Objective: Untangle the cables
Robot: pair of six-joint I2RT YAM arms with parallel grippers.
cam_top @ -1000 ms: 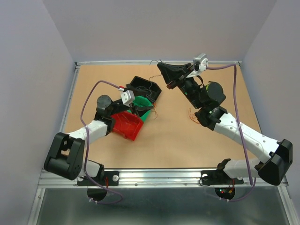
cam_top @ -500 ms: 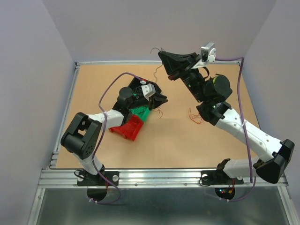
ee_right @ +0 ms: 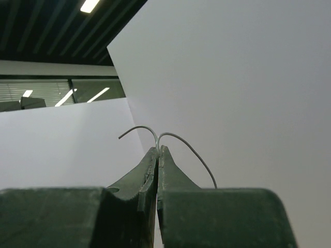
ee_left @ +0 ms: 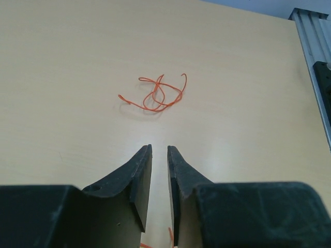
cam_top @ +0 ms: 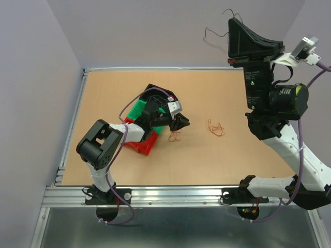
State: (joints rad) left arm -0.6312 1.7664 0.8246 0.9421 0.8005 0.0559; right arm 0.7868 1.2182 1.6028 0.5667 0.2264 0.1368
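The right gripper (ee_right: 158, 151), raised high and well right of the glossy red plastic bin (cam_top: 145, 146), is pinched tight on a hair-thin grey wire (ee_right: 139, 127) that arches out to both sides. The left gripper (ee_left: 159, 148), just right of that bin, shows only a narrow slit; whether it nips anything I cannot tell. A curly orange wire tangle (ee_left: 155, 97) lies further right on the smooth pale wooden table (cam_top: 232, 160).

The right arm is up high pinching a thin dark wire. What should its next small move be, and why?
Probably start lowering the right gripper toward the black bin. Its jaws are shut on the dark wire, and no strand trails down to the orange wire on the table, so nothing seems left to pull apart.
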